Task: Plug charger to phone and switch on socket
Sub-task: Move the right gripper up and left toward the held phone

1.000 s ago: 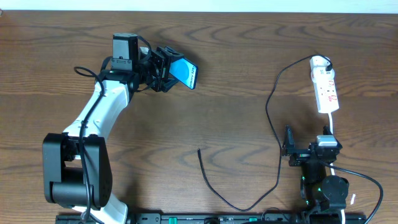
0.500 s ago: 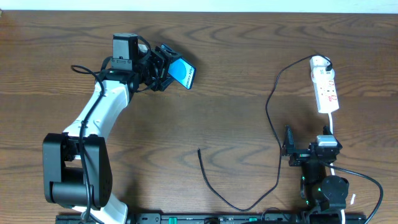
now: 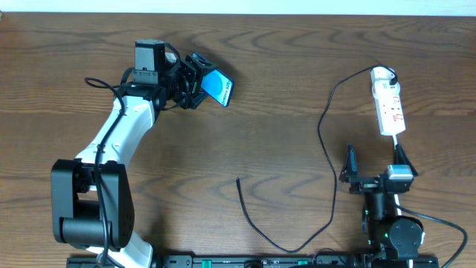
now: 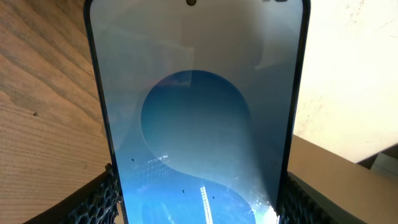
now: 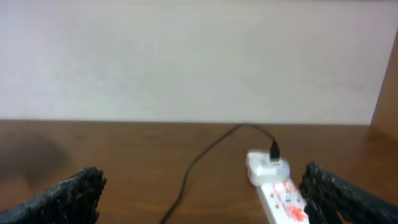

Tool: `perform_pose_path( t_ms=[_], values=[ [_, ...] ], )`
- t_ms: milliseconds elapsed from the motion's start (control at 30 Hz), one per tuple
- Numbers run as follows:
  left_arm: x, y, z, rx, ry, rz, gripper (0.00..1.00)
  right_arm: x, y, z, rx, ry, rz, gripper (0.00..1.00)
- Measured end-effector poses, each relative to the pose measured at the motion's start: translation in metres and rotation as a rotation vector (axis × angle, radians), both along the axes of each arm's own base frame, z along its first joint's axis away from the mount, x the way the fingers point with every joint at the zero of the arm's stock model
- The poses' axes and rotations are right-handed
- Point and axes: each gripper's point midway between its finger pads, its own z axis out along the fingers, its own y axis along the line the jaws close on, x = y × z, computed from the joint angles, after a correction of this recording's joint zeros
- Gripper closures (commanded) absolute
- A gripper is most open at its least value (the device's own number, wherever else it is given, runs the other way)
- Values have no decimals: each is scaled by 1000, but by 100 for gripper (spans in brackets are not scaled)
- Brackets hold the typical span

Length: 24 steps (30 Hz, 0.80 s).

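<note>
**Item 1, phone** [image 3: 219,87]: is held at 11 o'clock over the table [image 3: 282,89], raised off the wood and tilted. Its blue screen is facing up and toward 3 o'clock. In my left wrist view the phone [image 4: 196,124] is filling the frame, a lighter blue circle glowing on its screen.

**Item 2, charger** [image 3: 320,130]: is lying as a thin black cable. It is running from the far end of the socket, looping toward 9 o'clock, then down toward 6 o'clock. Its plug tip [image 3: 238,179] is resting on bare wood near the centre, well apart from the phone.

**Item 3, socket** [image 3: 389,100]: is lying at 2 o'clock, its long side pointing from 12 to 6. In my right wrist view the socket [image 5: 283,199] is showing red marks. I cannot tell how the switch is set.

**Item 4, left gripper** [image 3: 199,82]: I am clamping the phone by its long edges, my fingers [image 4: 102,199] pressing either side.

**Item 5, right gripper** [image 3: 374,165]: I am hanging at 5 o'clock, just below the socket, jaws spread wide and gripping nothing.
</note>
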Motion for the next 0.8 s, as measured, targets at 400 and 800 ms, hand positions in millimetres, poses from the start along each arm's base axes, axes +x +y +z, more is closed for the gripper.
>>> perform_pose_path(
  t_ms=[400,800],
  values=[
    [0,1,0,3,-1,3,92,0,14,-5,-9,22,79,1],
    [1,1,0,3,-1,3,92,18,19,-6,-10,177,107,1]
  ],
)
